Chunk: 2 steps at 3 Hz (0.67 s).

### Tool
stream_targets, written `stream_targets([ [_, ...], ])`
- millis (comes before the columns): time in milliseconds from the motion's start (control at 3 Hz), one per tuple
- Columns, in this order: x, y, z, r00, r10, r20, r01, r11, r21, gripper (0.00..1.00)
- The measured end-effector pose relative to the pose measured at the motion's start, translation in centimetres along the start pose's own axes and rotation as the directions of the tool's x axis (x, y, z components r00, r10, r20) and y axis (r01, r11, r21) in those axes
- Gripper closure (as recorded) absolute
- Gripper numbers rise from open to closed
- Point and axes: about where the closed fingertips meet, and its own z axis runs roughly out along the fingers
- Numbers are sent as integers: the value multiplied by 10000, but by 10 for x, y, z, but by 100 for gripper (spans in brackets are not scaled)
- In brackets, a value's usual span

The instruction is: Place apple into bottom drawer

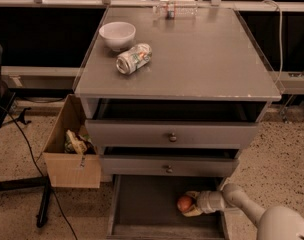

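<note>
- Gripper [190,204] reaches in from the right, low inside the open bottom drawer [142,204], toward its right side.
- It is opening around the apple [183,203], which is at or just above the drawer's floor; contact unclear.
- Step, as I judge it: set-down. The next move calls for withdrawing without nudging the fruit.

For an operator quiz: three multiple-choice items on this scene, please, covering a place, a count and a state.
1. Where is the apple? A on the cabinet top B in the bottom drawer C in the cardboard box
2. How many drawer knobs show? A one B two C four
3. The bottom drawer is: A pulled out B shut C removed
Answers: B, it lies on the drawer floor at the gripper; B, one on the top drawer, one on the middle drawer; A, its floor is in view.
</note>
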Motion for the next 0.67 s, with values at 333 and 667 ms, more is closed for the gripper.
stream_targets([
  [333, 0, 0, 0, 10000, 0, 0, 0, 10000, 0, 29],
  [667, 0, 0, 0, 10000, 0, 1, 0, 10000, -1, 5],
])
